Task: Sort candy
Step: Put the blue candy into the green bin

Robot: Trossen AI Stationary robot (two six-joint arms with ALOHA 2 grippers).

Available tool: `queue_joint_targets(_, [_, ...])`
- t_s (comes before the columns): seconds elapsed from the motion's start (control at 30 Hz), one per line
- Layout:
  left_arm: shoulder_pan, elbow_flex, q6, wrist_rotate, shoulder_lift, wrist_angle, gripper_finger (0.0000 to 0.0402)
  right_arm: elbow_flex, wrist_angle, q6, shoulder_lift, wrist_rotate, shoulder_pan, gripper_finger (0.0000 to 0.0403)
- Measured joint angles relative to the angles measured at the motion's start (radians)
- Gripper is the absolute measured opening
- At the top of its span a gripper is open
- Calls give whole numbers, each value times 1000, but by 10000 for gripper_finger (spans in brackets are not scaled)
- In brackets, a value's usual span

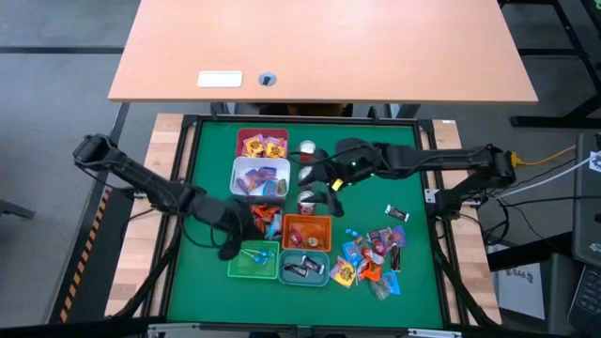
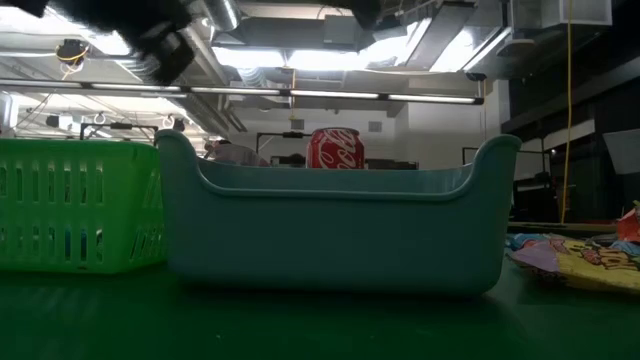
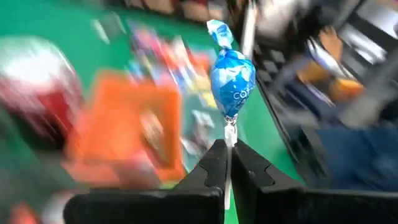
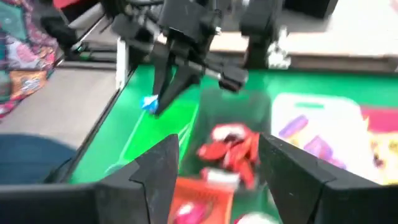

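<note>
Left wrist view shows the left gripper (image 3: 227,163), its jaws clenched on the white stick of a blue lollipop (image 3: 231,78), whose wrapped head points straight away from the jaws, stick in line with them, above the green worktop (image 1: 413,272). By the soda cans, the right gripper (image 4: 217,165) hangs with jaws released.

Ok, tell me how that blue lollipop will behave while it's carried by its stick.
The blue lollipop is pinched by its thin stick in the shut left pincer, its head well beyond the grip, so it's probably head-heavy and may pivot. The stick looks smooth and might slip. It seems light.
</note>
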Motion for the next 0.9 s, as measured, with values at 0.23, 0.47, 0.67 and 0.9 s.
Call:
queue_joint_targets(0.23, [-125, -1, -178, 21, 27, -143, 0, 0, -257, 172, -12, -108, 13, 220])
queue_joint_targets(0.47, [-192, 0, -203, 12, 64, -142, 0, -1, -485, 180, -12, -4, 123, 220])
queue_joint_targets(0.67, [-200, 0, -285, 9, 78, -146, 12, -33, -548, 181, -13, 153, 247, 220])
queue_joint_targets(0.9, [-200, 0, -309, -103, 78, -150, 74, -152, -523, 271, -13, 261, 324, 220])
